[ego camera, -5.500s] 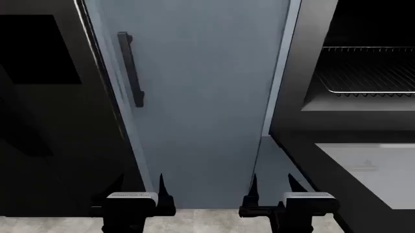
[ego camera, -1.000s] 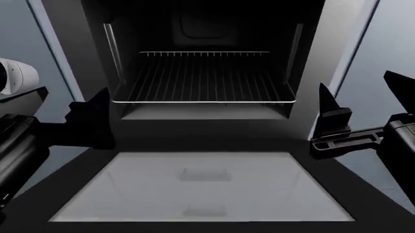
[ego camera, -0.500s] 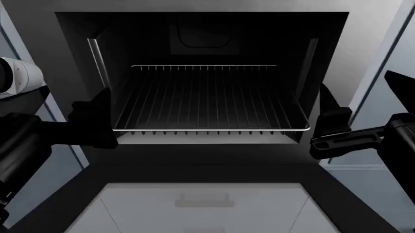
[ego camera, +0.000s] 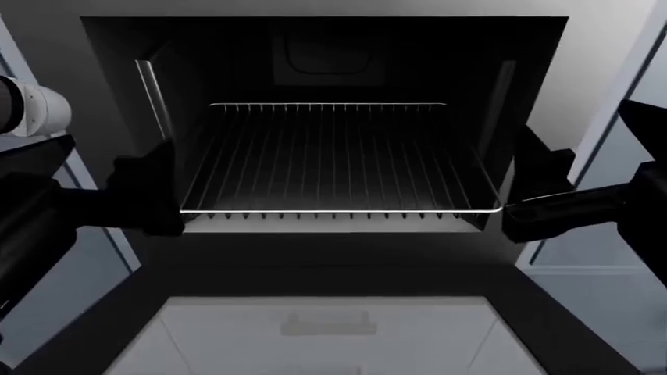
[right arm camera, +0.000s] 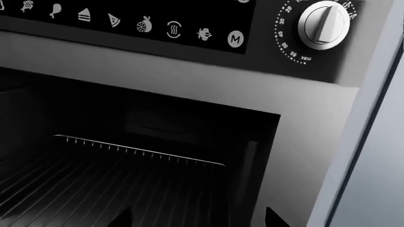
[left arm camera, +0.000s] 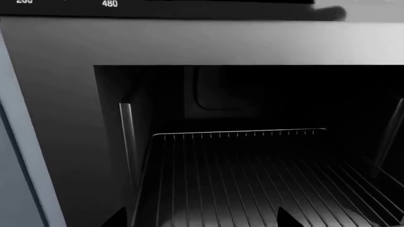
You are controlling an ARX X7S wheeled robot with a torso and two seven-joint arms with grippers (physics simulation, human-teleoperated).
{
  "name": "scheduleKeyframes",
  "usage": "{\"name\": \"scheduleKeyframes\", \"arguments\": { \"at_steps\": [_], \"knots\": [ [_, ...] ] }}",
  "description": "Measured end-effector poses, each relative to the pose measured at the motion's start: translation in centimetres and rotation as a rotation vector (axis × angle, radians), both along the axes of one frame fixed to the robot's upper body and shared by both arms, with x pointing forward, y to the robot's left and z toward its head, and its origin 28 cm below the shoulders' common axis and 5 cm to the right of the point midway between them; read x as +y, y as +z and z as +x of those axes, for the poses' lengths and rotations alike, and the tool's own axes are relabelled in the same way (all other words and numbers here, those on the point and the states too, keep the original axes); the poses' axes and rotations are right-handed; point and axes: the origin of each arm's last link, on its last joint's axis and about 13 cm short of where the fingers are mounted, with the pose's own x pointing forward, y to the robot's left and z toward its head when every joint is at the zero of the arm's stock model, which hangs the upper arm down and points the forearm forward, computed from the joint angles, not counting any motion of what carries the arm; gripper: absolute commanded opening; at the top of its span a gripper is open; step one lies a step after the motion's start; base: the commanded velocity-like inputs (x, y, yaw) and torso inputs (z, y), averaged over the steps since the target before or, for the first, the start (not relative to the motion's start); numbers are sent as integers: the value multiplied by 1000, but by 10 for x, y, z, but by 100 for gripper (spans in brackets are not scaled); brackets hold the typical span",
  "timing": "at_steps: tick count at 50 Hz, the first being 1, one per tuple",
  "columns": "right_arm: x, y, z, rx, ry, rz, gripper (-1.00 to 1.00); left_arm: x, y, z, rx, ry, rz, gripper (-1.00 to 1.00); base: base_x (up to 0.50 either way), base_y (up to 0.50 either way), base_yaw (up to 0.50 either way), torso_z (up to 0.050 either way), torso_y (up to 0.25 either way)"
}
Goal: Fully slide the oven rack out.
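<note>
Dim and high in contrast in all three views. Nearly black inside the oven cavity (ego camera: 323, 62), with only a faint grey patch on the back wall. Brightest on the front rim bar of the oven rack (ego camera: 339, 212), a thin white glint, and on the rods, fading toward the back. Soft grey light on the glass of the open oven door (ego camera: 325, 332), no hard shadows. Both arms mostly as black silhouettes. Sharp everywhere, no blur, no bending at the edges. Clear white glare on the dial (right arm camera: 323, 23).
</note>
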Motion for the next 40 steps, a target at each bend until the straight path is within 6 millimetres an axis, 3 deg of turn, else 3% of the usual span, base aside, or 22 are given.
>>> {"name": "scheduleKeyframes", "arguments": {
  "at_steps": [16,40],
  "knots": [
    [4,10,0,26,40,23,100,0,5,-1,13,-8,9,100,0,0,0,0,-173],
    [6,8,3,38,56,32,100,-2,7,-1,19,-15,8,100,0,0,0,0,-173]
  ]
}}
